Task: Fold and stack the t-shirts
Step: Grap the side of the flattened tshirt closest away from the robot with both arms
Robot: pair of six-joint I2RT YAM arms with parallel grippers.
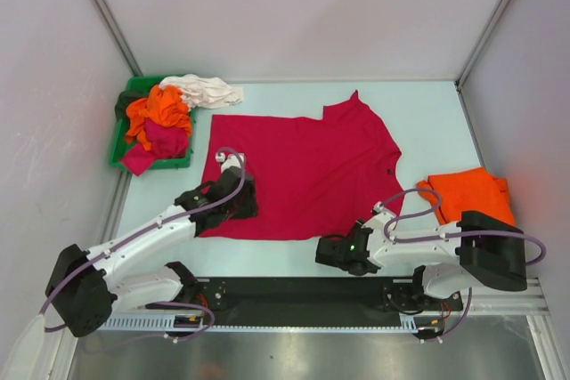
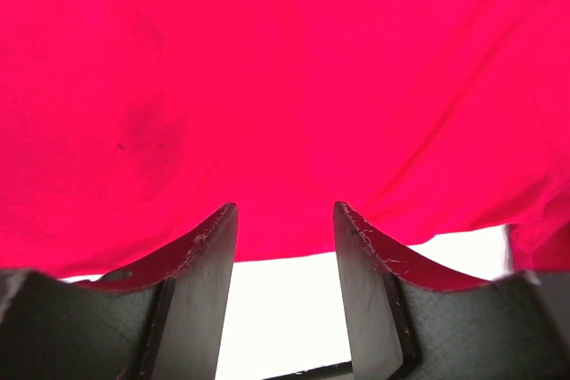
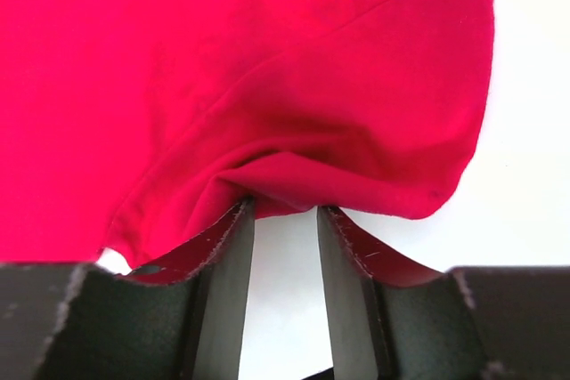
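Reaching over the near-left edge of the crimson t-shirt [image 1: 303,162], the left gripper [image 2: 285,215] has its fingers spread. The hem lies below both tips and bare table [image 1: 427,122] shows in the gap. The right gripper [image 3: 285,211] stands at the shirt's near-right corner, fingers likewise apart, with a pucker of hem bunched across the tips and nothing pinched between them. The crimson t-shirt lies spread flat, with open table to its right and beyond its far edge. Farther right of it, apart from it, sits a folded orange t-shirt [image 1: 468,193]. To its far left a green bin [image 1: 118,144] holds crumpled orange shirts [image 1: 160,111] and a magenta shirt [image 1: 167,140]. A white t-shirt [image 1: 209,91] spills out near the crimson t-shirt's far-left corner.
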